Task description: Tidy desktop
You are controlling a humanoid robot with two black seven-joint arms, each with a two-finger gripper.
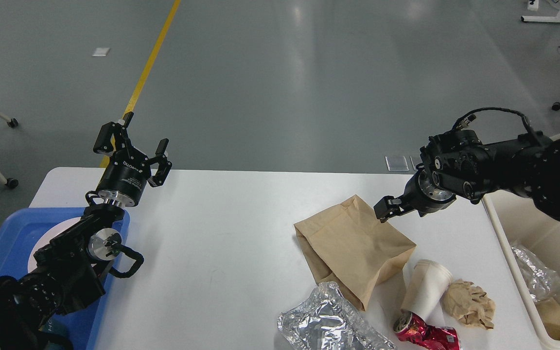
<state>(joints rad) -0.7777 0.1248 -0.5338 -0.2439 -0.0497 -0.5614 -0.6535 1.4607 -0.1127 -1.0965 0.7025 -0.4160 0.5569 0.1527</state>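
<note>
One large white rectangular bench point(221, 233) with rounded corners spans the lower half of the view and carries all loose items. At its right edge stands a cream plastic bin point(506, 243), containing a crumpled clear wrapper point(535, 277) and a brown paper piece point(554, 316). At the left edge sits a blue plastic tray point(5, 243) holding a pale round plate point(49, 233).

On the right half of the bench lies a flat brown paper bag point(353, 248). Near its lower corner rests a crumpled silver foil sheet point(326, 323). Just beside the bag, a white paper cup point(426, 289) lies tipped over, its base next to a crushed red drink can point(426, 333). A crumpled brown paper ball point(469, 304) sits just right of the cup.

Left pincer point(131, 146): raised above the far left bench corner, fingers apart, holding nothing. Right pincer point(385, 208): positioned at the far corner of the bag; finger separation cannot be determined, and contact with the bag cannot be confirmed.
</note>
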